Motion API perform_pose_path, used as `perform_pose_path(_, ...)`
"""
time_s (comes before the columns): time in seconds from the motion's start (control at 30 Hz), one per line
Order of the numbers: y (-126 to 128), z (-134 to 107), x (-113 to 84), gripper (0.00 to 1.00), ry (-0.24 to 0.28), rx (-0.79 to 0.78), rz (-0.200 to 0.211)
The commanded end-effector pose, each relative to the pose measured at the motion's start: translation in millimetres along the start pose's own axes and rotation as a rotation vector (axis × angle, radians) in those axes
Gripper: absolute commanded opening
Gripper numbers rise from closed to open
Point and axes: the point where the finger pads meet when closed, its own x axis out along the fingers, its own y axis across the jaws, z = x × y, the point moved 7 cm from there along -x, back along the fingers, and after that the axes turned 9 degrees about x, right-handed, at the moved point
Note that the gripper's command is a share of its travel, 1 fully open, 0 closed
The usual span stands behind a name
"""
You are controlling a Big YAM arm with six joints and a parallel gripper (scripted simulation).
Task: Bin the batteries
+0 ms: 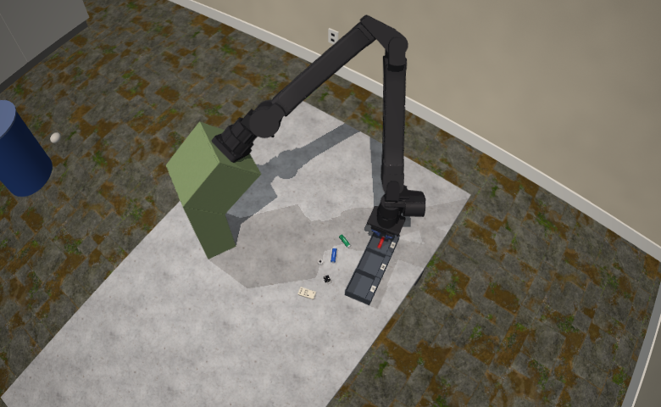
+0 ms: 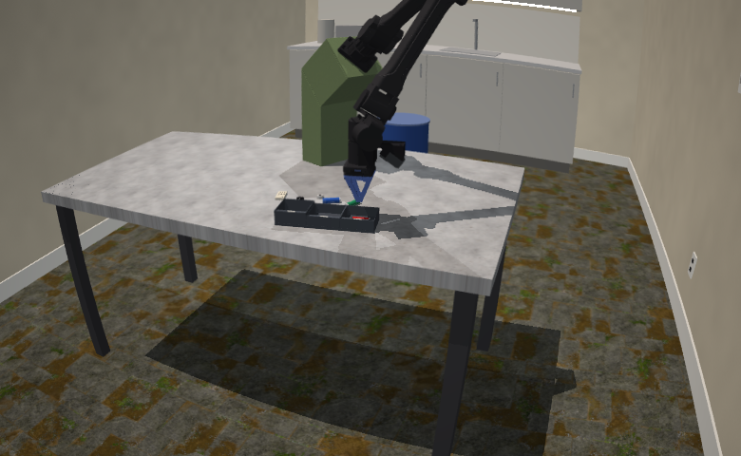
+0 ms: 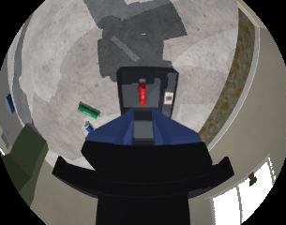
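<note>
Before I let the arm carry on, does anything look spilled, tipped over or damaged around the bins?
Nothing stands out: the dark bins stand upright, and I see no spill. Fine damage is too small to judge.

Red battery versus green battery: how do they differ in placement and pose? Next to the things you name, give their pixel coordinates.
The red battery [image 1: 380, 242] [image 2: 358, 218] [image 3: 143, 95] lies inside an end bin [image 1: 374, 248] [image 2: 360, 227] [image 3: 119, 89]; the green battery [image 1: 344, 240] [image 2: 353, 201] [image 3: 88, 111] lies on the table [image 1: 173, 327] [image 2: 194, 169] [image 3: 72, 61]. In the wrist view, the red battery runs upright in the image, the green battery slantwise. Both rest on their sides.

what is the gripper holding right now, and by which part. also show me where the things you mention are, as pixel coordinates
nothing, the gripper [image 1: 382, 235] [image 2: 359, 200] [image 3: 143, 112] is partly open with a gap between its fingertips, and the red battery [image 1: 380, 242] [image 2: 358, 218] [image 3: 143, 96] lies in a bin
</note>
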Motion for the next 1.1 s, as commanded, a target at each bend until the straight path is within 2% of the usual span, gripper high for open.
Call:
perform_pose_path(0.0,6.6,0.2,7.3,0.24,-0.003,-0.005,0.013)
perform_pose_path(1.07,9.1,-1.3,10.2,0.24,-0.002,0.002,0.013)
